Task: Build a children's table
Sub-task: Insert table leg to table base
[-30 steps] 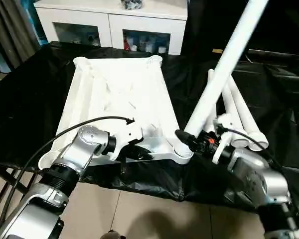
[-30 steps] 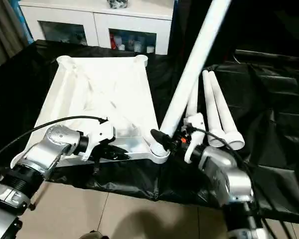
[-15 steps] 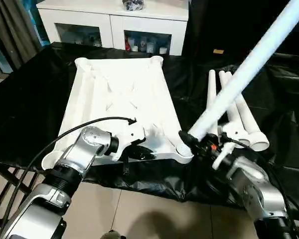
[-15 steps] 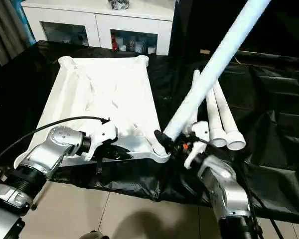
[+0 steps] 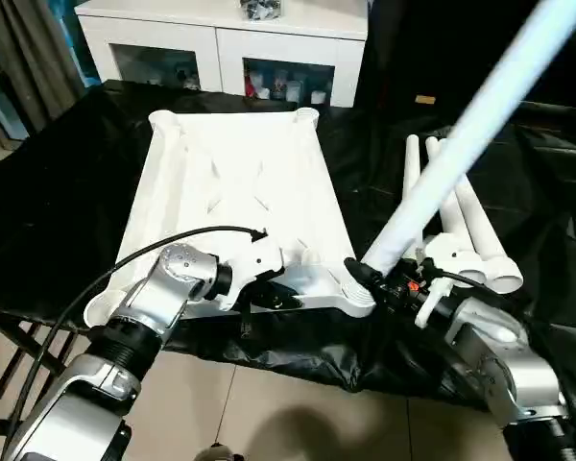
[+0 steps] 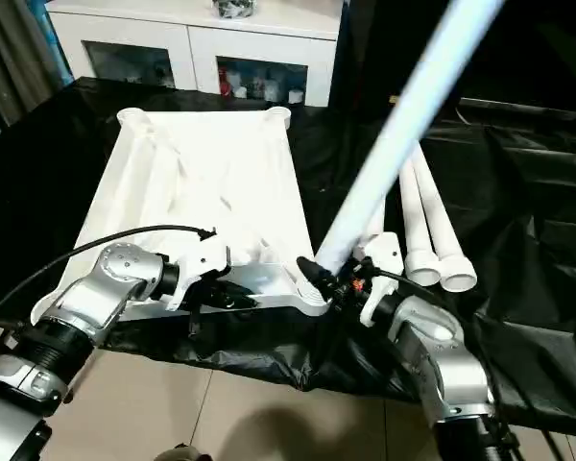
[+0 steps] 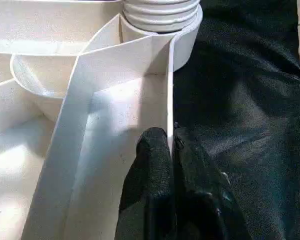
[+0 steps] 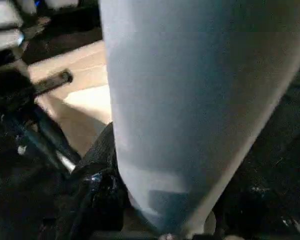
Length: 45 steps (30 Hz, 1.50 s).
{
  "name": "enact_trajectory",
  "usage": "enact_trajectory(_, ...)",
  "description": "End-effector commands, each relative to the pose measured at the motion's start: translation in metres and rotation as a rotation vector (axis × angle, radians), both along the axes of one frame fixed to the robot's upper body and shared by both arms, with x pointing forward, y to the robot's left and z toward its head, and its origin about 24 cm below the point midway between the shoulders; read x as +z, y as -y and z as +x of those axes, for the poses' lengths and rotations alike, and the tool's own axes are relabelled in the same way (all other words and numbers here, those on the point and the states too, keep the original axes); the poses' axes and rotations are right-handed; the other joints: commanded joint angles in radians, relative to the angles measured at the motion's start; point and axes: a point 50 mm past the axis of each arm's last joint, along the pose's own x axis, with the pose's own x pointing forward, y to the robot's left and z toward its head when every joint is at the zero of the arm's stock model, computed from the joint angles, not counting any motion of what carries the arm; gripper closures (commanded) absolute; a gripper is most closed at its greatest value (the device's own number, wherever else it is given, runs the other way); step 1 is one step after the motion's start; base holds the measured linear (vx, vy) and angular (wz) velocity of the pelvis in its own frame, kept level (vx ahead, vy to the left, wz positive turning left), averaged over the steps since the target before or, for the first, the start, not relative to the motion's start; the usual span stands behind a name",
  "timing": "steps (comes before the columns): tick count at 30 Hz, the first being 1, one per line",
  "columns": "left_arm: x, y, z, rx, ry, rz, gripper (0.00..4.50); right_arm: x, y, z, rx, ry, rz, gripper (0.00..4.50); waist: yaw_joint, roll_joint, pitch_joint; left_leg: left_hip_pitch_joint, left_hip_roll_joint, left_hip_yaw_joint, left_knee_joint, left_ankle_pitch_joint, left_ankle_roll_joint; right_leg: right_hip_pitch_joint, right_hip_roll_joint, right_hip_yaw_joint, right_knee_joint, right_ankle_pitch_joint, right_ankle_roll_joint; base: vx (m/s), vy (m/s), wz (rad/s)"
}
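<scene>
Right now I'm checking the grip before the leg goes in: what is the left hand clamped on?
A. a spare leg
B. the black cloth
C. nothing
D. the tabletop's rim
D: the left hand is pinched shut on the thin rim of the tabletop, near a corner socket.

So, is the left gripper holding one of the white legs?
No, the left gripper is shut on the thin rim of the tabletop; the leg is in the right gripper.
</scene>
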Motion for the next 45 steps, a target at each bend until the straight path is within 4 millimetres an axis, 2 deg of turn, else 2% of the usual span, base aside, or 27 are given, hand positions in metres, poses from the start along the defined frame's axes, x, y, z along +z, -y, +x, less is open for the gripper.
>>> enact_trajectory(1,0.009,0.003,0.006,0.007,0.035,-0.039,4.5,-0.024,0.002,-0.01,0.04,-0.137,-0.077,2.59,-0.005,-0.005,-0.056,0.018,0.054,-0.016,-0.084,-0.244,0.019,0.038,-0.071,0.044,-0.089,-0.259,-0.191,0.0,0.0,0.0)
enact_trajectory(4,0.01,0.003,0.006,-0.005,0.035,-0.031,4.5,-0.024,-0.003,-0.007,0.115,-0.167,-0.114,2.59,-0.007,-0.009,-0.056,0.017,0.054,-0.017,-0.083,-0.252,0.018,0.037,-0.073,0.044,-0.091,-0.29,-0.188,0.0,0.0,0.0)
enact_trajectory(8,0.01,0.003,0.007,-0.015,0.032,-0.025,4.5,-0.027,-0.006,-0.006,0.176,-0.195,-0.129,2.59,-0.008,-0.01,-0.056,0.014,0.054,-0.017,-0.083,-0.237,0.022,0.039,-0.073,0.044,-0.089,-0.269,-0.191,0.0,0.0,0.0)
enact_trajectory(14,0.012,0.003,0.006,-0.064,0.026,-0.005,4.5,-0.03,-0.01,-0.003,0.242,-0.233,-0.143,2.59,-0.011,-0.008,-0.057,0.016,0.055,-0.017,-0.082,-0.245,0.023,0.038,-0.073,0.043,-0.089,-0.268,-0.203,0.0,0.0,0.0)
enact_trajectory(15,0.014,0.003,0.006,-0.086,0.027,0.001,4.5,-0.03,-0.012,0.0,0.264,-0.24,-0.142,2.59,-0.011,-0.01,-0.046,0.013,0.055,-0.016,-0.085,-0.245,0.024,0.033,-0.072,0.045,-0.091,-0.263,-0.202,0.0,0.0,0.0)
enact_trajectory(17,0.015,0.004,0.006,-0.098,0.027,0.004,4.5,-0.03,-0.013,0.001,0.278,-0.248,-0.142,2.59,-0.013,-0.009,-0.048,0.017,0.056,-0.017,-0.086,-0.255,0.025,0.034,-0.071,0.044,-0.09,-0.264,-0.208,0.0,0.0,0.0)
enact_trajectory(18,0.015,0.004,0.006,-0.106,0.027,0.005,4.5,-0.031,-0.013,0.001,0.292,-0.254,-0.143,2.59,-0.014,-0.009,-0.043,0.016,0.055,-0.018,-0.088,-0.266,0.023,0.033,-0.071,0.044,-0.092,-0.273,-0.207,0.0,0.0,0.0)
enact_trajectory(19,0.016,0.004,0.006,-0.112,0.027,0.009,4.5,-0.031,-0.014,0.001,0.306,-0.258,-0.149,2.59,-0.014,-0.009,-0.044,0.018,0.056,-0.018,-0.088,-0.269,0.022,0.033,-0.072,0.045,-0.092,-0.273,-0.206,0.0,0.0,0.0)
enact_trajectory(22,0.017,0.003,0.006,-0.123,0.026,0.016,4.5,-0.032,-0.016,-0.001,0.348,-0.266,-0.166,2.59,-0.015,-0.01,-0.03,0.018,0.057,-0.019,-0.095,-0.298,0.022,0.028,-0.072,0.046,-0.097,-0.297,-0.2,0.0,0.0,0.0)
enact_trajectory(26,0.019,0.001,0.007,-0.15,0.024,0.03,4.5,-0.032,-0.02,-0.005,0.425,-0.278,-0.176,2.59,-0.015,-0.014,-0.027,0.02,0.058,-0.019,-0.098,-0.292,0.026,0.027,-0.073,0.047,-0.1,-0.294,-0.198,0.0,0.0,0.0)
enact_trajectory(29,0.02,-0.001,0.008,-0.162,0.027,0.04,4.5,-0.034,-0.022,-0.008,0.463,-0.276,-0.189,2.59,-0.014,-0.014,-0.025,0.019,0.06,-0.019,-0.1,-0.264,0.035,0.031,-0.071,0.045,-0.096,-0.233,-0.214,0.0,0.0,0.0)
enact_trajectory(32,0.022,-0.002,0.009,-0.164,0.028,0.046,4.5,-0.035,-0.023,-0.008,0.477,-0.272,-0.194,2.59,-0.015,-0.014,-0.023,0.019,0.062,-0.019,-0.103,-0.273,0.033,0.031,-0.073,0.045,-0.096,-0.233,-0.223,0.0,0.0,0.0)
enact_trajectory(35,0.023,-0.003,0.011,-0.159,0.031,0.05,4.5,-0.034,-0.025,-0.007,0.482,-0.264,-0.192,2.59,-0.016,-0.011,-0.021,0.023,0.064,-0.02,-0.107,-0.305,0.016,0.029,-0.075,0.047,-0.099,-0.267,-0.223,0.0,0.0,0.0)
enact_trajectory(39,0.025,-0.003,0.014,-0.13,0.042,0.041,4.5,-0.032,-0.028,-0.001,0.434,-0.238,-0.172,2.59,-0.017,-0.016,-0.015,0.024,0.064,-0.021,-0.111,-0.346,0.004,0.025,-0.078,0.049,-0.106,-0.329,-0.213,0.0,0.0,0.0)
enact_trajectory(40,0.026,-0.003,0.016,-0.096,0.052,0.032,4.5,-0.03,-0.029,0.006,0.371,-0.219,-0.162,2.59,-0.018,-0.017,-0.013,0.026,0.064,-0.022,-0.112,-0.363,0.0,0.024,-0.08,0.049,-0.111,-0.373,-0.204,0.0,0.0,0.0)
enact_trajectory(41,0.027,-0.003,0.018,-0.073,0.059,0.027,4.5,-0.029,-0.029,0.011,0.328,-0.208,-0.157,2.59,-0.021,-0.016,-0.008,0.029,0.063,-0.023,-0.114,-0.391,-0.012,0.017,-0.082,0.051,-0.116,-0.433,-0.194,0.0,0.0,0.0)
enact_trajectory(43,0.028,-0.004,0.021,-0.021,0.074,0.02,4.5,-0.028,-0.029,0.019,0.242,-0.189,-0.153,2.59,-0.024,-0.02,-0.006,0.03,0.062,-0.031,-0.117,-0.425,-0.03,0.018,-0.087,0.049,-0.124,-0.542,-0.162,0.0,0.0,0.0)
enact_trajectory(44,0.029,-0.004,0.022,0.015,0.079,0.008,4.5,-0.027,-0.029,0.025,0.181,-0.181,-0.149,2.59,-0.028,-0.022,-0.008,0.03,0.062,-0.035,-0.118,-0.423,-0.035,0.018,-0.089,0.049,-0.127,-0.583,-0.143,0.0,0.0,0.0)
enact_trajectory(45,0.031,-0.005,0.023,0.049,0.081,-0.003,4.5,-0.027,-0.029,0.03,0.13,-0.179,-0.142,2.59,-0.031,-0.021,-0.009,0.029,0.061,-0.035,-0.118,-0.417,-0.037,0.017,-0.089,0.049,-0.127,-0.585,-0.142,0.0,0.0,0.0)
